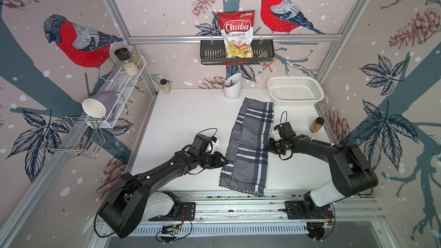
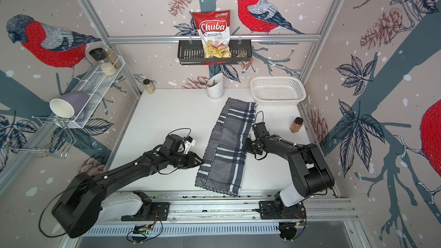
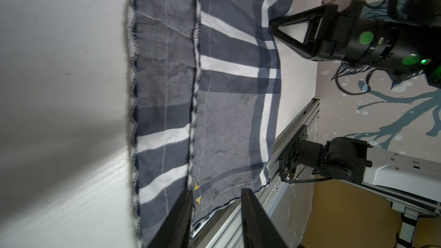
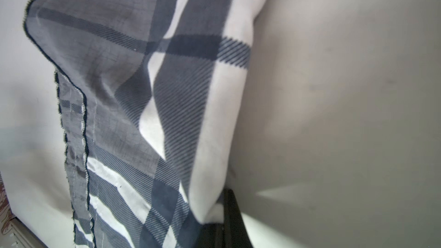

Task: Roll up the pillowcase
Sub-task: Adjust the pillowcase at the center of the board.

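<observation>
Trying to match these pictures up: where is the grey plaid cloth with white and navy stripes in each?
In both top views: the grey plaid pillowcase lies lengthwise, just below-right of centre.
Left wrist: the pillowcase runs down the picture's middle.
Right wrist: the pillowcase fills the left half.
Shared landmark: the white tabletop beside it.

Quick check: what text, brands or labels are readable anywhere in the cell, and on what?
"Chuba": chip bag in the black wall basket.
"Cassava Chips": same bag, under the brand.
The green logo at the bag's top: too small to read.
The small packet in that basket: print too small to read.
The pillowcase: no readable text.
</observation>
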Robot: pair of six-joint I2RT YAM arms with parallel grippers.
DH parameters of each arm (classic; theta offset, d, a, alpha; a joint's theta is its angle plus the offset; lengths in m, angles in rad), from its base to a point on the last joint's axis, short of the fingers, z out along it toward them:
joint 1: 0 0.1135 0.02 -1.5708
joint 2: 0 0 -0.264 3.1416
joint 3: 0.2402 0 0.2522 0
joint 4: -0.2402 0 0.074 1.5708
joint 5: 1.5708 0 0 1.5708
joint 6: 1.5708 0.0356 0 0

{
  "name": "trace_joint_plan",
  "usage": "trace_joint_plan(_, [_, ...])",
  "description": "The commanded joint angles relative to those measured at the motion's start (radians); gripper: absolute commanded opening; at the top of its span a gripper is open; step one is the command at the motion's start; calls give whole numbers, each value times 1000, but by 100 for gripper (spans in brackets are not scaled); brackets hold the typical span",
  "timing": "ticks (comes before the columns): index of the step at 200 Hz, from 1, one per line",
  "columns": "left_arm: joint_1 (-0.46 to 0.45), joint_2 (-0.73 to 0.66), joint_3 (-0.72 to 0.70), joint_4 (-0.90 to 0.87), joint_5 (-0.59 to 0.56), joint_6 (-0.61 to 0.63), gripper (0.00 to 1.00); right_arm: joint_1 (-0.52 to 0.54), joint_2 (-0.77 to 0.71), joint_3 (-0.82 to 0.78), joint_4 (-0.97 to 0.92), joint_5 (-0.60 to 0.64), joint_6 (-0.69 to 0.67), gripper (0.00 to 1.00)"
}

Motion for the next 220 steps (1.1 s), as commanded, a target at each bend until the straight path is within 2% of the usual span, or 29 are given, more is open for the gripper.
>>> trace_joint_plan(1, [-20,-22,-19,59,12,-74,41,29,41,0,-9,-8,39,0])
trace_joint_plan(48, [-29,-17,-72,-4,-14,-73,42,46,85,7,28,-22,61,0])
trace_joint_plan(81, [-28,-54,-72,-104,-80,-51,51,43,81,-4,32,-9,59,0])
trace_joint_plan(125, [-28,-46,-89,-114,-98,-51,52,41,85,-5,33,-3,55,0])
trace_joint_plan(202, [-31,0,-103,-56,-57,-51,46,38,107,-9,45,3,49,2])
trace_joint_plan(220, [-32,12,-106,-38,-54,-55,41,39,111,-10,50,1,50,2])
